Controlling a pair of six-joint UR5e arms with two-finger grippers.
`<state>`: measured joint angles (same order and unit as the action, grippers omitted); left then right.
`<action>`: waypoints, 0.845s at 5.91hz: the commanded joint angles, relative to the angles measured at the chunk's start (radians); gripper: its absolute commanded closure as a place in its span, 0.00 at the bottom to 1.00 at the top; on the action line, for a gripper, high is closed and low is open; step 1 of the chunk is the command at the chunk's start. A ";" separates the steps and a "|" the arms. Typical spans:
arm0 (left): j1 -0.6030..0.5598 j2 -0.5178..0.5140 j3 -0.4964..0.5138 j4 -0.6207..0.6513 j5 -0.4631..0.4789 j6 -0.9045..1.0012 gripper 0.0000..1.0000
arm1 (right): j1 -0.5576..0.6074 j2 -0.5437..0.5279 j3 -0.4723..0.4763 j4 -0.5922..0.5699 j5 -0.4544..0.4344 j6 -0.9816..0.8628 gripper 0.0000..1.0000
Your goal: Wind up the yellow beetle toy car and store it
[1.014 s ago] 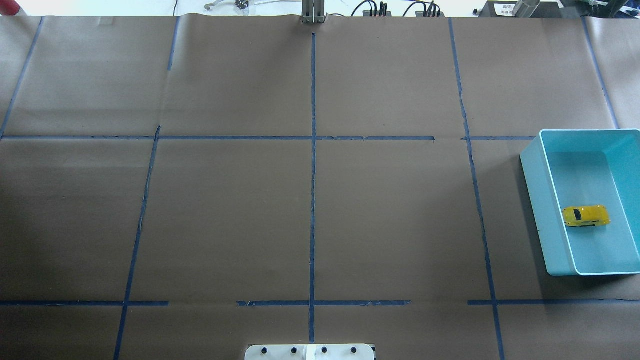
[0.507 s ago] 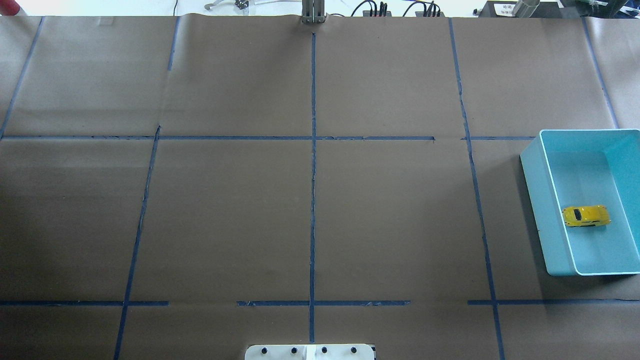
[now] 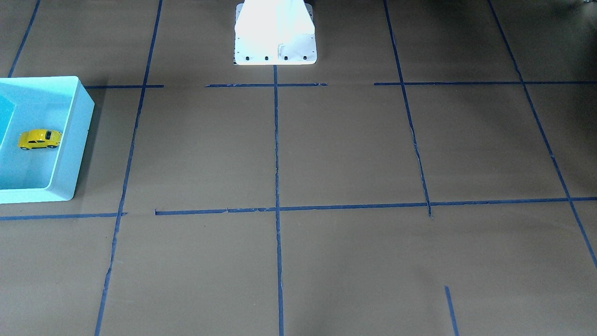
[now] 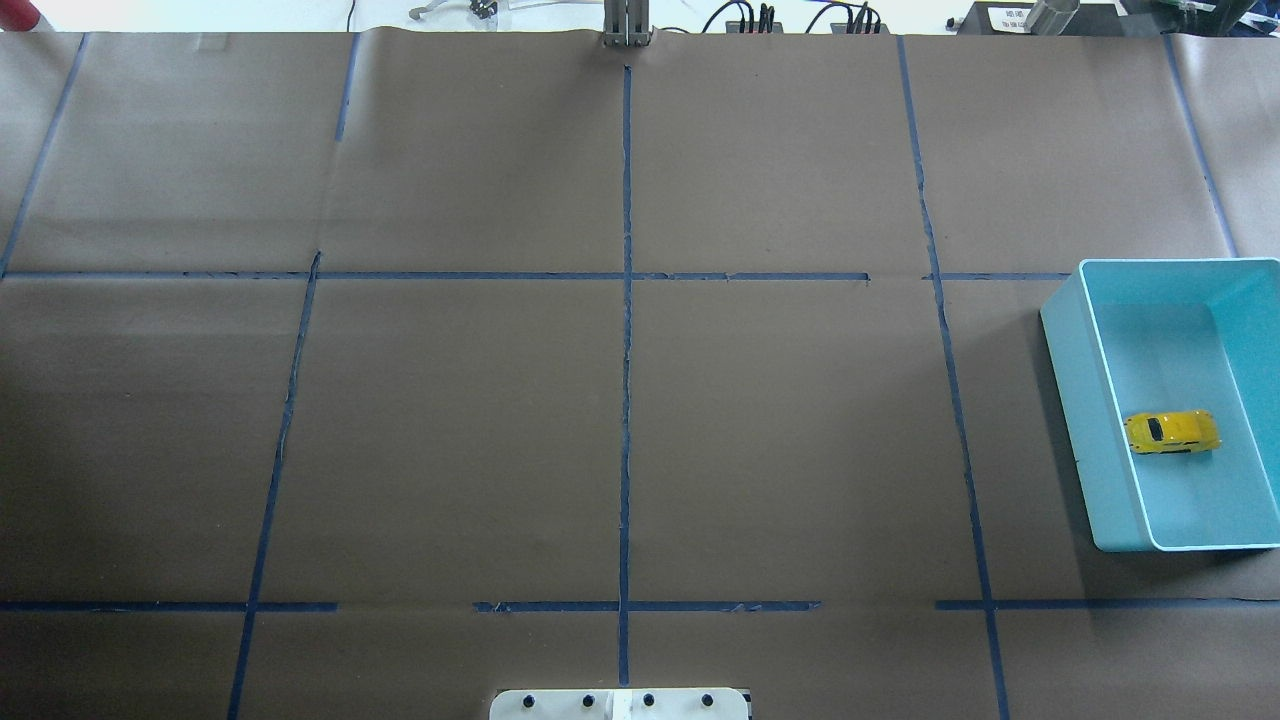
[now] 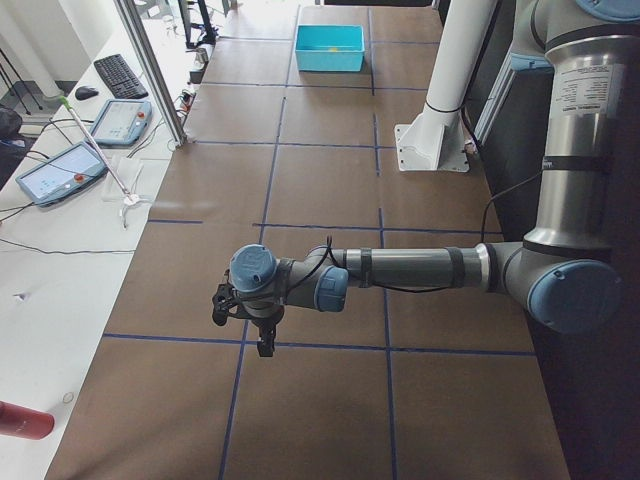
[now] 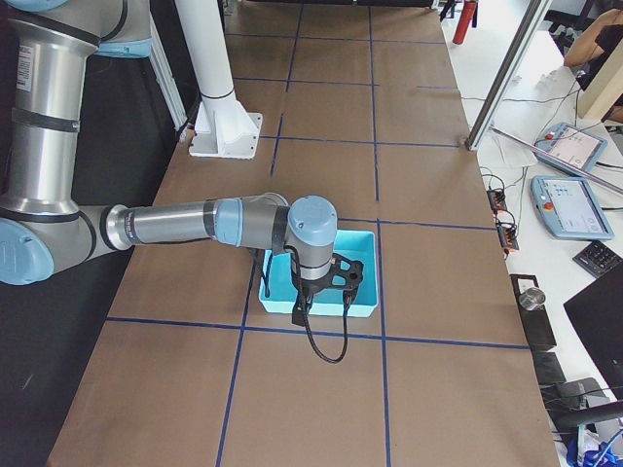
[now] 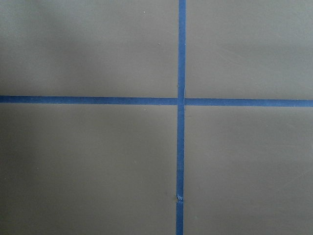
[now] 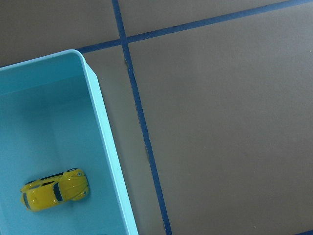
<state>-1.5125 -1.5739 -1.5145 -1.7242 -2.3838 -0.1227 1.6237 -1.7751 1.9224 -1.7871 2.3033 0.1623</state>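
Observation:
The yellow beetle toy car point(image 4: 1172, 432) lies on its wheels on the floor of a light blue bin point(image 4: 1075, 400) at the table's right edge. It also shows in the front view point(image 3: 40, 139) and the right wrist view point(image 8: 55, 188). My right gripper point(image 6: 329, 290) hangs above the bin point(image 6: 292, 306) in the exterior right view only; I cannot tell whether it is open or shut. My left gripper point(image 5: 245, 318) hangs over the table's bare left part, far from the bin point(image 5: 330, 48); I cannot tell its state. The left wrist view shows only paper and tape.
Brown paper with blue tape lines point(image 4: 626, 350) covers the table. The white robot base point(image 4: 620, 705) stands at the near edge. Teach pendants point(image 5: 60, 170) and cables lie past the far edge. A red cylinder point(image 5: 22, 420) lies off the far left corner.
The car stays in the same spot in the bin. The shadow over the bin's right part has faded.

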 commanded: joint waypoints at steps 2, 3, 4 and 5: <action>0.002 0.000 0.002 0.000 0.000 0.000 0.00 | 0.001 -0.001 -0.029 0.015 -0.028 0.002 0.00; 0.002 0.000 0.002 0.000 0.000 0.000 0.00 | 0.001 -0.001 -0.036 0.014 -0.028 0.002 0.00; 0.003 0.000 0.003 0.000 0.000 0.000 0.00 | 0.001 -0.003 -0.043 0.014 -0.028 -0.001 0.00; 0.003 -0.011 0.013 0.000 0.000 0.002 0.00 | 0.001 -0.001 -0.061 0.015 -0.027 -0.012 0.00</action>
<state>-1.5099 -1.5773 -1.5084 -1.7242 -2.3838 -0.1223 1.6245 -1.7771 1.8761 -1.7728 2.2758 0.1586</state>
